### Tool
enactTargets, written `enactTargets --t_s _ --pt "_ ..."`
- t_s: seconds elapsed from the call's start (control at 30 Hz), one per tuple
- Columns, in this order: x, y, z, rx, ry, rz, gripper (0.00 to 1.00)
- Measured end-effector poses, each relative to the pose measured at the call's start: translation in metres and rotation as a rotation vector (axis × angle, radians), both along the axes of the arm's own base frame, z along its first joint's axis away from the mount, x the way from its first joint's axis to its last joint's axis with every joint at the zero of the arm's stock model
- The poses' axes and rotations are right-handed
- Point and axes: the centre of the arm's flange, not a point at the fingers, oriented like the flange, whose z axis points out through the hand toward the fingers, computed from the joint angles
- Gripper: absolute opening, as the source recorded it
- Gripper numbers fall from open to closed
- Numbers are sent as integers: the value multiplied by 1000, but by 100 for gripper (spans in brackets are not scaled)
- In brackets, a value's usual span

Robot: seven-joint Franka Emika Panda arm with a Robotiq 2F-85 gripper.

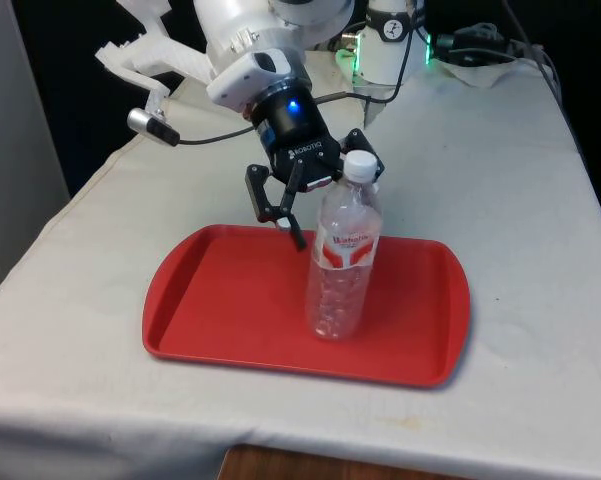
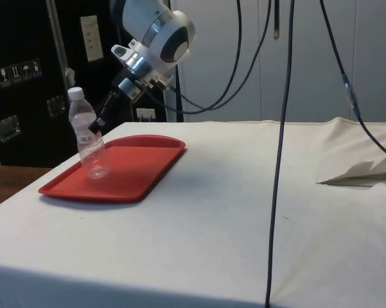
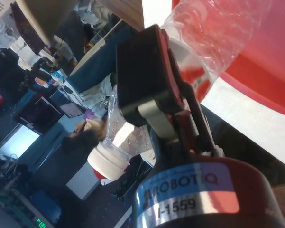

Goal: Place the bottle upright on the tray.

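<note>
One bottle (image 1: pixel 344 255) upright on tray (image 1: pixel 210 300), between spread jaws.

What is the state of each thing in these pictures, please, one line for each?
Water bottle: standing upright on the tray, white cap on, clear and seemingly empty.
Red tray: lying flat on the white cloth, carrying the bottle.
Gripper: fingers open, one on each side of the bottle's upper part, not clamped.
White cloth: rumpled into a fold, far from the tray.
</note>
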Motion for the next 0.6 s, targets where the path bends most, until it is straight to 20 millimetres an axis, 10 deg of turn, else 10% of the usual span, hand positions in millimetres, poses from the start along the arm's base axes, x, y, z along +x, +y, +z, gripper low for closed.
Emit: enactTargets --t_s 0.6 --pt "0 0 0 4 0 4 100"
